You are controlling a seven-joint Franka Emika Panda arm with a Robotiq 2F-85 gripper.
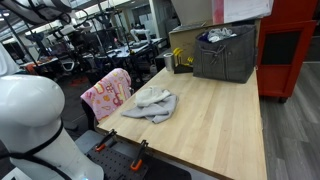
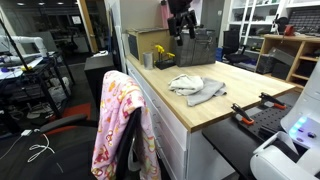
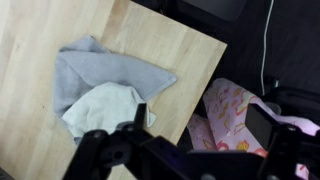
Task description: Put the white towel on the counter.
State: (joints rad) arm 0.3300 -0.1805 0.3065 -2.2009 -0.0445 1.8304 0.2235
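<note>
A white towel (image 1: 150,97) lies crumpled on the wooden counter (image 1: 215,120), partly on top of a grey towel (image 1: 163,109), near the counter's edge. Both show in the other exterior view, white towel (image 2: 185,83) and grey towel (image 2: 207,93), and in the wrist view, white towel (image 3: 100,108) and grey towel (image 3: 105,70). My gripper (image 2: 180,30) hangs high above the counter, well clear of the towels. In the wrist view its fingers (image 3: 200,125) are spread apart and hold nothing.
A pink patterned towel (image 2: 120,125) hangs over a chair back beside the counter edge and also shows in the wrist view (image 3: 235,115). A dark grey bin (image 1: 225,52) and a small container with yellow items (image 1: 180,58) stand at the back of the counter.
</note>
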